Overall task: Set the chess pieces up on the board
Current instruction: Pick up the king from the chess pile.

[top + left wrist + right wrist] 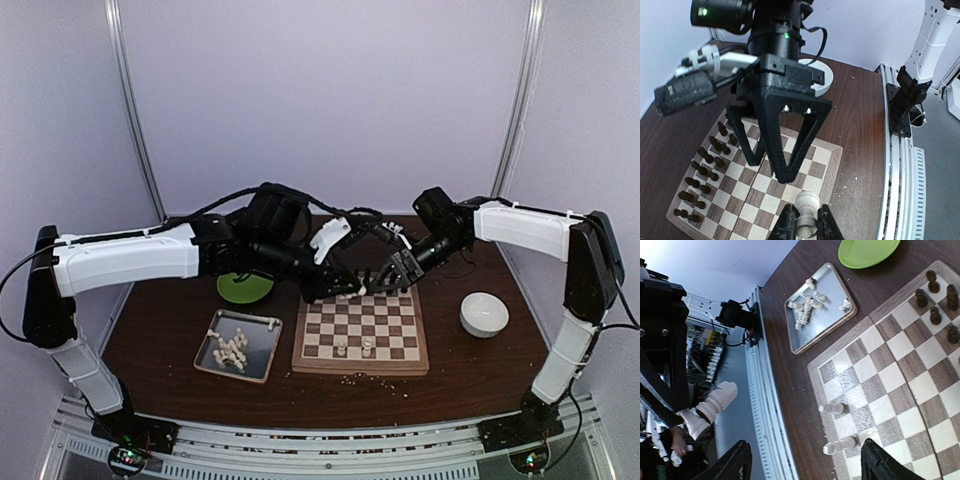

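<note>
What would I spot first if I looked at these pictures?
Two robot arms meet above the far edge of the board. The left gripper pinches a white piece close to the open right gripper. Dark pieces stand in rows along the board's far side, and a heap of white pieces lies in the tray beside the board.

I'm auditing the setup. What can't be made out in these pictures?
Top view: the board, far rows hidden under the left hand and right hand.
Top view: white pieces in the tray, too small to tell types.
Left wrist view: held white piece, its base cut off by the bottom edge.
</note>
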`<action>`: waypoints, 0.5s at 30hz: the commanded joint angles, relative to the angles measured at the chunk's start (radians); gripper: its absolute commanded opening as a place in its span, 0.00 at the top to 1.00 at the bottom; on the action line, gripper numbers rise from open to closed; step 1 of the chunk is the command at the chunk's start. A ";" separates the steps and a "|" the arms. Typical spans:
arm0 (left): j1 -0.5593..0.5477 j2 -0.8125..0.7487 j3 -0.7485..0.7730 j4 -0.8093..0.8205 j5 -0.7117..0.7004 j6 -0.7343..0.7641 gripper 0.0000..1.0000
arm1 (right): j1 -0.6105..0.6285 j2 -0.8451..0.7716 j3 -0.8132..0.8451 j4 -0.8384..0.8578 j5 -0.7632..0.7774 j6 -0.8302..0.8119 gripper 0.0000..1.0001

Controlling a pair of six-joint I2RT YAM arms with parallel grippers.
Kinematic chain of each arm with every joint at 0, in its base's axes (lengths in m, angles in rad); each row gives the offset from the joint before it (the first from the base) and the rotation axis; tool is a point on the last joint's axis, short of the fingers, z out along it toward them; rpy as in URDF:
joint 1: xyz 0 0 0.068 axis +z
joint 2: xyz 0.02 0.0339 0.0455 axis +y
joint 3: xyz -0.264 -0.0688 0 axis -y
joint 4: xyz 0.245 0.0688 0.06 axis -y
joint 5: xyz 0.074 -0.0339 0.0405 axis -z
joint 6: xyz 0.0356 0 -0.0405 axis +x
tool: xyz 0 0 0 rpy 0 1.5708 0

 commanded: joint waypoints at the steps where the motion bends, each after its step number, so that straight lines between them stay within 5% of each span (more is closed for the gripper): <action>1: -0.006 -0.048 0.050 -0.005 -0.027 0.071 0.97 | 0.007 0.061 0.017 -0.039 -0.216 0.092 0.25; 6: -0.013 -0.071 0.029 0.090 -0.034 0.050 0.97 | 0.014 0.045 -0.089 0.266 -0.301 0.373 0.25; 10: -0.028 -0.078 -0.008 0.194 -0.090 0.006 0.97 | 0.028 0.033 -0.106 0.347 -0.299 0.483 0.25; 15: -0.032 -0.096 -0.059 0.372 -0.215 -0.109 0.97 | 0.054 -0.020 -0.080 0.190 -0.140 0.244 0.29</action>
